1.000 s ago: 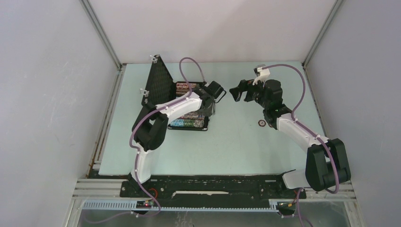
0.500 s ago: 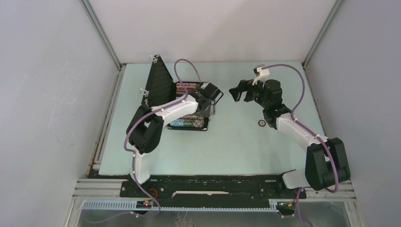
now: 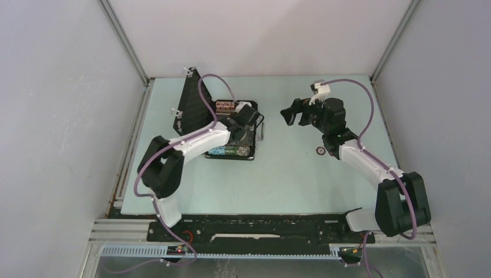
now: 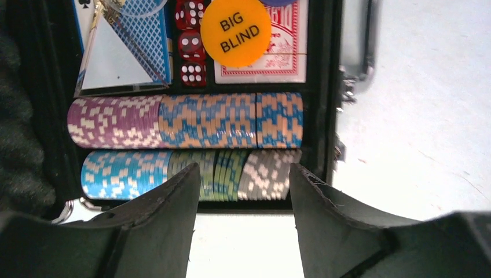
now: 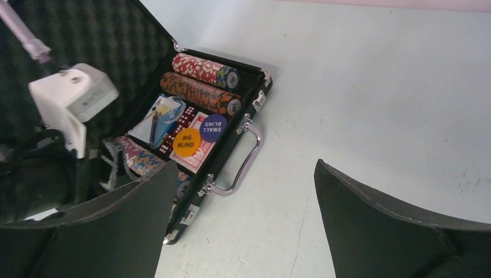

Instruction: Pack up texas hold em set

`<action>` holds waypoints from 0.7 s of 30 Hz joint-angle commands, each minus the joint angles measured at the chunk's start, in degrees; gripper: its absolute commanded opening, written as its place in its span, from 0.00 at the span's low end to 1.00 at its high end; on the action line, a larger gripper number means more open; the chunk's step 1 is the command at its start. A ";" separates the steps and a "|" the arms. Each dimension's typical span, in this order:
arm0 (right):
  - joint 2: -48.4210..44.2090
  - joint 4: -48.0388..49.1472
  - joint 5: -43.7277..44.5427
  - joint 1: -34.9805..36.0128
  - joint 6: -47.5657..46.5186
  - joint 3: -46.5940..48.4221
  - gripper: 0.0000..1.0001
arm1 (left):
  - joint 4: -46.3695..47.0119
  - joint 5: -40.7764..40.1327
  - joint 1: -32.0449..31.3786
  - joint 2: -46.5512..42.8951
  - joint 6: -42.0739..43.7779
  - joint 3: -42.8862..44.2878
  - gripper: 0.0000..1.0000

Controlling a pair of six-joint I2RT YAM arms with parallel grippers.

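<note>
The texas hold em set's black case [image 3: 252, 155] lies open on the table, its lid [image 3: 194, 101] upright. In the left wrist view it holds rows of multicoloured chips [image 4: 185, 120], an orange "BIG BLIND" button [image 4: 236, 24], a red-backed deck [image 4: 284, 61] and red dice [image 4: 191, 43]. My left gripper [image 4: 244, 171] hovers over the case's near edge, open, with nothing between its fingers. My right gripper [image 5: 246, 168] hangs open above bare table to the right of the silver handle [image 5: 244, 160]. A blue "SMALL BLIND" button [image 5: 213, 127] lies on the deck.
A small dark round chip [image 3: 320, 151] lies on the table beside the right arm. The left arm's white wrist camera [image 5: 72, 98] sits over the case's back right part. Grey walls enclose the table on three sides.
My left gripper has slid left over the case and its jaws have spread wider. The left elbow has swung left. The right arm has stayed still.
</note>
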 commanded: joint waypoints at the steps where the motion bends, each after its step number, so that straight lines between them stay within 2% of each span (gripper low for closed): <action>1: -6.73 -3.55 5.27 3.78 -0.40 0.30 0.97 | 5.25 -2.17 -3.20 -11.45 1.95 -3.00 0.66; 5: -10.15 -10.28 12.84 9.69 -1.96 1.17 0.97 | 4.14 -0.17 -5.70 -23.05 5.02 -4.93 0.70; 8: -12.63 -21.22 19.31 13.65 -0.10 2.50 0.97 | 5.01 4.71 -6.30 -34.89 7.10 -7.57 0.75; 12: -17.36 -30.78 21.22 15.38 4.95 0.62 0.97 | 4.71 10.30 -6.42 -45.50 10.54 -5.54 0.86; 17: -20.05 -39.51 22.12 11.37 9.14 -1.80 1.00 | -0.50 17.17 -6.40 -46.76 14.47 7.00 0.97; 21: -19.75 -44.98 16.36 4.13 11.07 -0.89 1.00 | 0.15 19.00 -6.40 -44.97 16.96 11.40 1.00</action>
